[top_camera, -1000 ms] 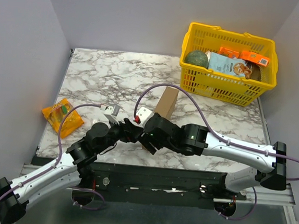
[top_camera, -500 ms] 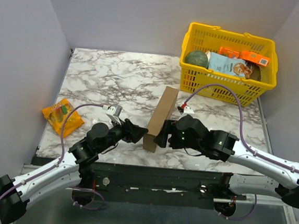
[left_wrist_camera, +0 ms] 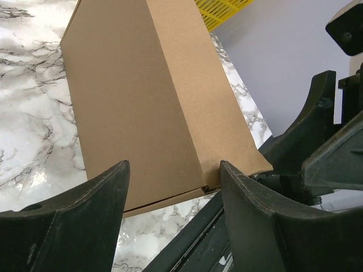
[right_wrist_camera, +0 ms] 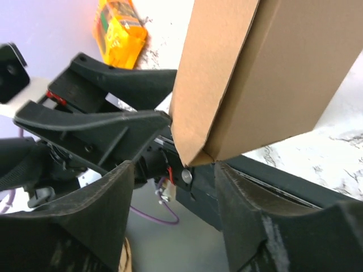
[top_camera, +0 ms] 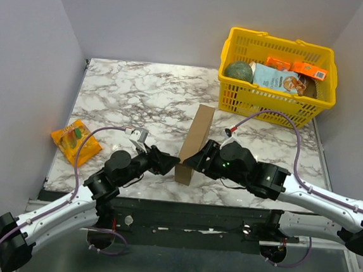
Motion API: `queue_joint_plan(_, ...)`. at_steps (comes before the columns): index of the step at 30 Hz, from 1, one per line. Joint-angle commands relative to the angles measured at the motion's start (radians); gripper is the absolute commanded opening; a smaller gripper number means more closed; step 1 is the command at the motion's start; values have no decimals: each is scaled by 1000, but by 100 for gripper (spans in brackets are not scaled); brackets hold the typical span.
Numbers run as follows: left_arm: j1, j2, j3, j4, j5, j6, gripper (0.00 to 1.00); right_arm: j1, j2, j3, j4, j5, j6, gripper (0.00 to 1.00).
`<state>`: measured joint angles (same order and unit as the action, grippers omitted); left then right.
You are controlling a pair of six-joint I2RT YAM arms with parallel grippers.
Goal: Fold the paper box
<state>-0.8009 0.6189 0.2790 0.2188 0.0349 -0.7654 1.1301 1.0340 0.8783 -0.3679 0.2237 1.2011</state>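
Since the plain brown corrugated cardboard box stands on a narrow side by the middle of the near edge of the white marble-patterned table, we flank its near end, we judge, to steady it. Our left gripper is spread wide, clasping nothing, the box end just ahead of its fingers. Our right gripper gapes likewise (box corner above its gap), gripping nothing. Folding looks nearly done.
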Motion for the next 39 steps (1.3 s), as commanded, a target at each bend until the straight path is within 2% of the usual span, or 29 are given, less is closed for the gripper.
queue_joint_plan(1, -8, -2, -44, -160, 34, 26, 72, -12, 15, -10, 38, 45, 45, 63)
queue_joint_plan(11, -6, -27, -44, -176, 36, 25, 71, -16, 55, -16, 9, 49, 71, 58)
queue_joint_plan(18, -8, -25, -43, -179, 34, 21, 70, -16, 23, 34, -97, 109, 46, 58)
queue_joint_plan(39, -7, 10, -15, -185, 31, 26, 70, -16, 74, 70, -97, 89, 2, 56)
